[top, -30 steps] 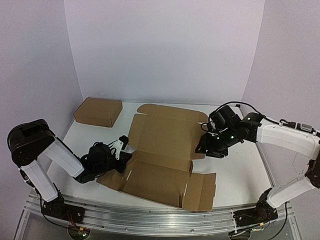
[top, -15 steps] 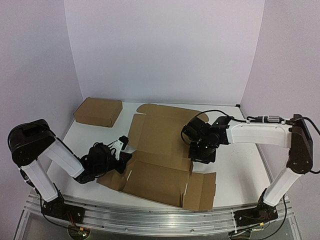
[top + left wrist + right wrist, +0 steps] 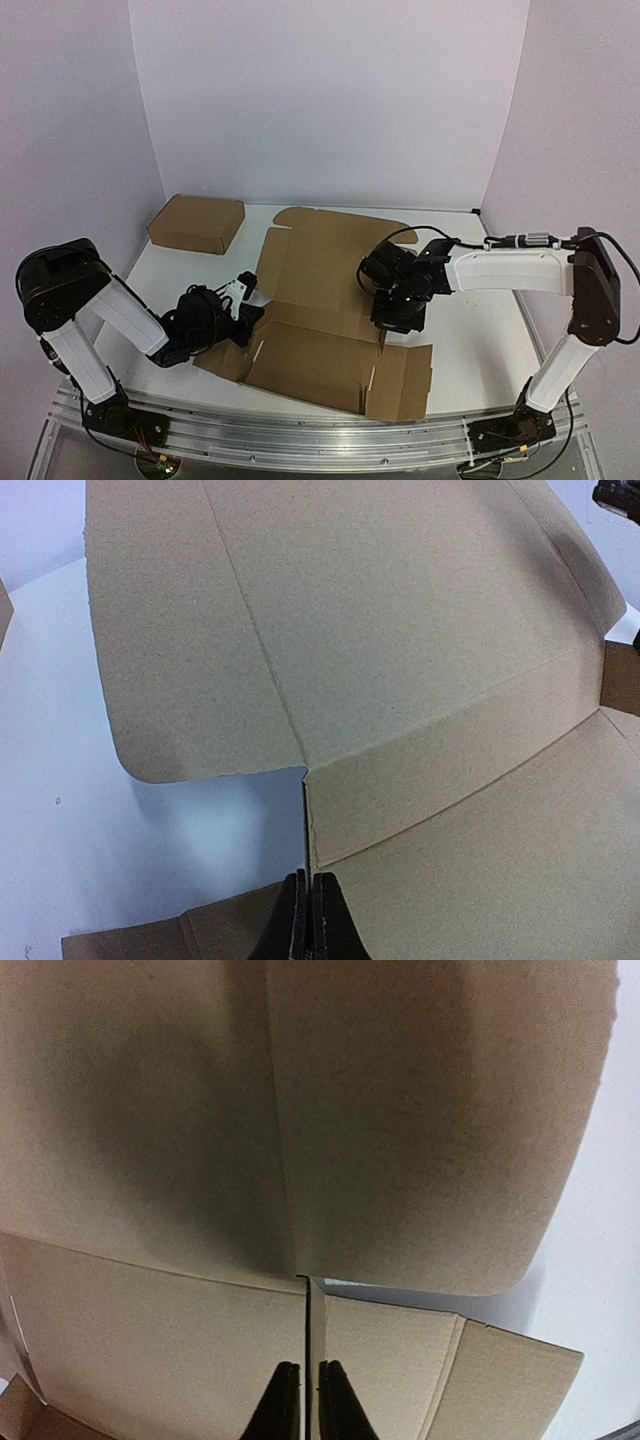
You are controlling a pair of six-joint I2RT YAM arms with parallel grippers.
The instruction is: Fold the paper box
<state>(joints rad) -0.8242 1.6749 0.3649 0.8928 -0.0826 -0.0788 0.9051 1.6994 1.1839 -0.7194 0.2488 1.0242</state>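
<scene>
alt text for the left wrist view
The left gripper pinches a thin cardboard edge of the paper box, whose brown creased panels fill most of the view; white table shows at left.

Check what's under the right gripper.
The paper box: the right gripper hangs over its right side, fingertips either side of a cardboard edge where the lid panel meets a side flap. The table beneath that cardboard is covered, so nothing there can be seen.

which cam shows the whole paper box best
Top external: nearly all of the paper box shows, lid panel and side flaps alike. The left wrist view shows much of the lid and floor, but not all; the right wrist view much of the lid and its right flap.
</scene>
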